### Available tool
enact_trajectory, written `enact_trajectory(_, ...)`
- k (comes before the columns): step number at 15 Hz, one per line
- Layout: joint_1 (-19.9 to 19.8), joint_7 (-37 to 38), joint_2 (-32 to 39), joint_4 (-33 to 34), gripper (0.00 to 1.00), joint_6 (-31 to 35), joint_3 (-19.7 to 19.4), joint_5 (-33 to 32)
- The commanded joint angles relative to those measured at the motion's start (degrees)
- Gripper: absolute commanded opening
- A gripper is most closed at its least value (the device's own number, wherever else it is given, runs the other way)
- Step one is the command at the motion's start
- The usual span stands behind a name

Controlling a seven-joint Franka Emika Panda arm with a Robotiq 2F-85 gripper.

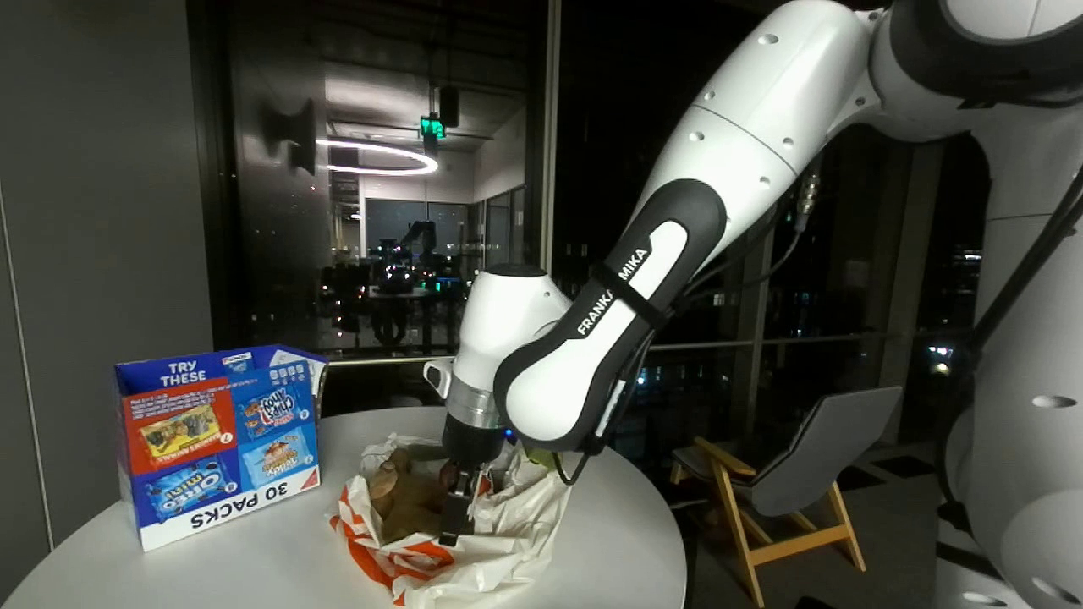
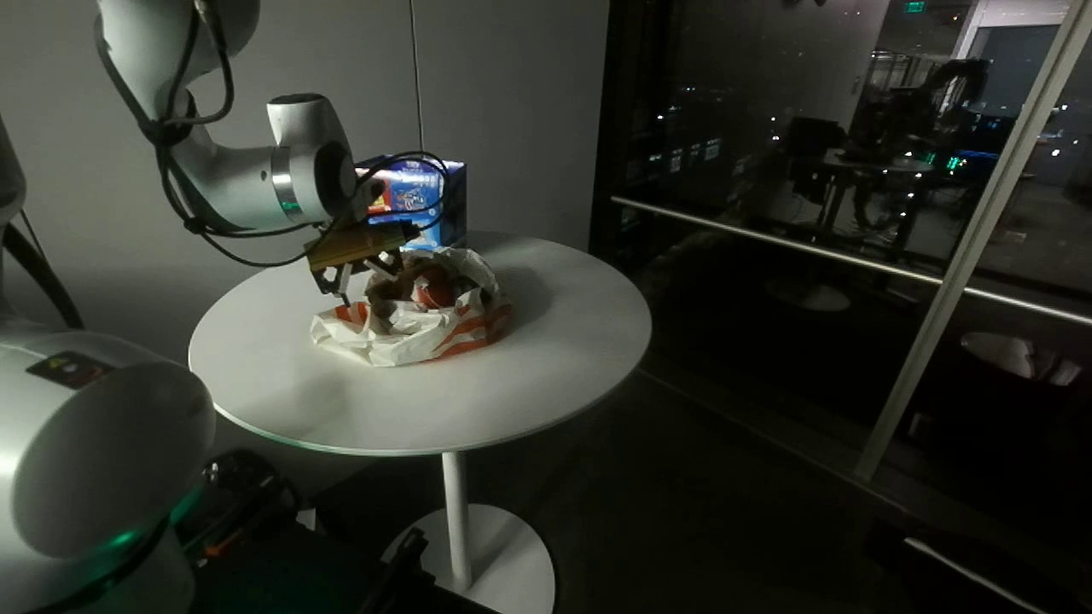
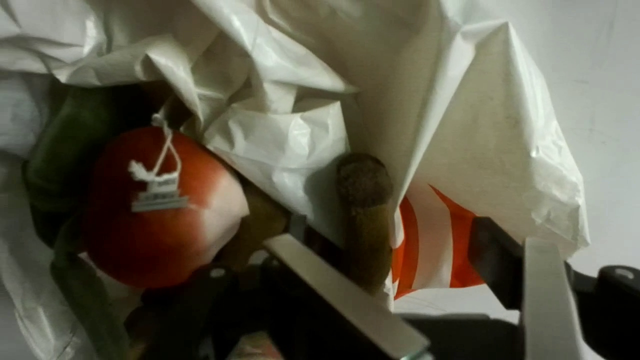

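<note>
A crumpled white plastic bag with orange stripes [image 1: 516, 533] lies open on a round table; it also shows in an exterior view [image 2: 409, 345]. A brown soft-looking thing [image 1: 410, 507] fills part of it. In the wrist view a brown stubby piece with a dark end [image 3: 367, 220] stands beside the bag's wall. A red-and-white round thing [image 3: 145, 230] with a white string tag lies left of it, beside something dark green [image 3: 65, 145]. My gripper [image 3: 395, 235] is open, fingers pointing down at the bag's edge. The brown piece and bag wall show between the fingers; contact is unclear.
A blue snack box [image 1: 220, 448], printing upside down, stands on the white table [image 1: 626, 541] near the wall, close to the bag. A grey chair with wooden legs [image 1: 787, 474] stands beyond the table. Dark windows with a metal rail [image 2: 768, 239] run behind.
</note>
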Motion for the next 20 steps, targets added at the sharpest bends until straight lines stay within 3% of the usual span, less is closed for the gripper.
enact_trajectory(1,-0.5,2.4,1.3,1.5,1.0,0.6,-0.9,-4.8)
enact_trajectory(2,-0.5,1.5,1.8,1.7,0.77,0.5,-0.8,-4.0)
enact_trajectory(4,-0.5,-0.2,2.7,2.0,0.71,0.5,-0.3,-1.7)
enact_trajectory(9,-0.5,0.8,3.5,2.5,0.33,1.5,-0.5,-3.3)
enact_trajectory(13,-1.0,-3.2,3.0,2.6,0.07,0.6,1.3,3.7)
enact_trajectory(15,-1.4,-6.3,3.0,3.0,0.04,-1.5,2.5,9.9)
enact_trajectory(17,-1.7,-9.5,3.0,3.5,0.09,-3.1,3.4,15.8)
enact_trajectory(19,-1.8,-10.4,2.9,3.9,0.4,-4.4,3.5,18.4)
enact_trajectory(20,-1.8,-10.8,2.8,4.1,0.45,-5.1,3.5,19.6)
